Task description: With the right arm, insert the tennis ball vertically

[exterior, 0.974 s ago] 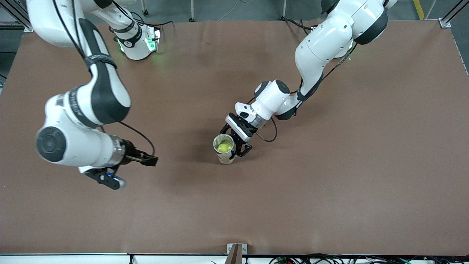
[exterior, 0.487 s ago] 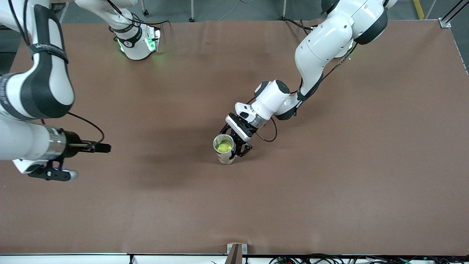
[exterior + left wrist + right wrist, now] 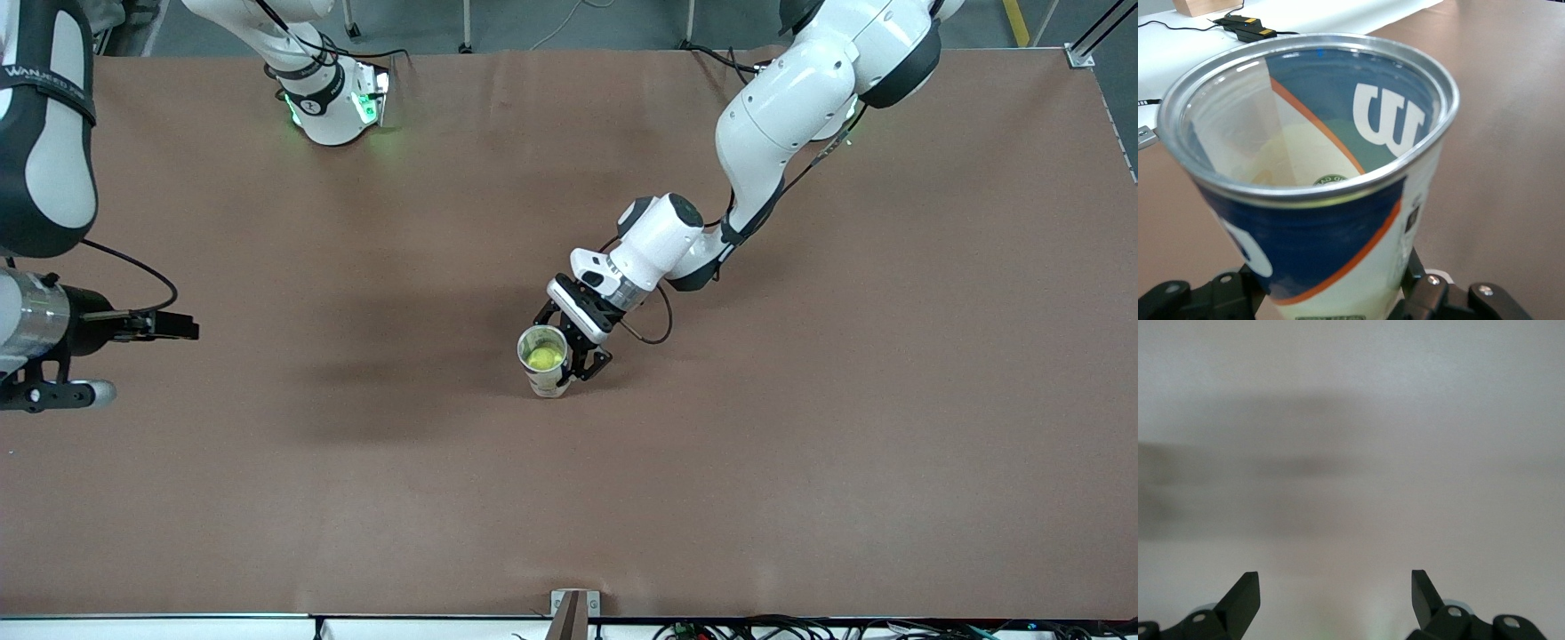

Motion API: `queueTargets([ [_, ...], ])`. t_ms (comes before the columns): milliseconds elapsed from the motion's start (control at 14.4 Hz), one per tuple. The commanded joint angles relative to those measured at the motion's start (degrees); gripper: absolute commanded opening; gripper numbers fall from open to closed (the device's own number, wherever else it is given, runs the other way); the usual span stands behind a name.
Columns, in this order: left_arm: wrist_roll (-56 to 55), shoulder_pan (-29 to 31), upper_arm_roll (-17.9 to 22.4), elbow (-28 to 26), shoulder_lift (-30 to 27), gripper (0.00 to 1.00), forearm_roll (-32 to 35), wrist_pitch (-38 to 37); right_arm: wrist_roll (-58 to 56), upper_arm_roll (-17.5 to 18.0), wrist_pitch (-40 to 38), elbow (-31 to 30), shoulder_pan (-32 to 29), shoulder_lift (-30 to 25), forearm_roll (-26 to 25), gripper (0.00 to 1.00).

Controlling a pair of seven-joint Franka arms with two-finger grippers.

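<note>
Near the counter's middle, front view: the can (image 3: 545,360) stands upright on the brown counter (image 3: 800,444), open end up.
Left gripper (image 3: 569,348): low beside the can, fingers clamped on its wall, one on each side.
Tennis ball (image 3: 544,356): yellow-green, sitting down inside the can, so right between those fingers.
Right gripper (image 3: 107,356): up over the counter's edge at the right arm's end, well apart from the can, arm on the move.
Left wrist view: can (image 3: 1318,173) fills the shot, metal rim, blue and white label, fingers (image 3: 1431,300) hugging its lower part.
Right wrist view: fingers (image 3: 1241,600) spread wide apart, nothing between them, only blurry counter (image 3: 1351,420) below.
</note>
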Motion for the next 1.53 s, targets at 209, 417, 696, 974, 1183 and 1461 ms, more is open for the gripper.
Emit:
queueTargets([
  [209, 0.0, 0.0, 0.3, -1.2, -0.1, 0.79, -0.3, 0.0, -1.0, 1.0, 1.0, -8.8, -1.0, -7.9, -2.1, 1.00],
  [417, 0.0, 0.0, 0.3, -1.2, -0.2, 0.79, -0.3, 0.0, -0.6, 1.0, 1.8, -13.0, -1.1, -11.3, -2.1, 1.00],
  [696, 0.0, 0.0, 0.3, -1.5, -0.2, 0.79, -0.3, 0.0, -0.4, 1.0, 3.3, -16.9, -1.1, -15.6, -2.1, 1.00],
  [974, 0.1, 0.0, 0.3, -1.5, -0.1, 0.79, -0.3, 0.0, -0.2, 1.1, 2.7, -17.2, -0.9, -17.1, -2.1, 1.00],
  [1183, 0.1, 0.1, 0.3, -1.6, -0.1, 0.79, -0.3, 0.0, -0.3, 1.2, 2.6, -16.8, -0.8, -17.7, -2.1, 1.00],
  [1461, 0.2, 0.1, 0.3, -2.0, -0.3, 1.00, -0.3, 0.0, -0.2, 1.2, 2.6, -13.7, -1.1, -17.1, -2.1, 1.00],
])
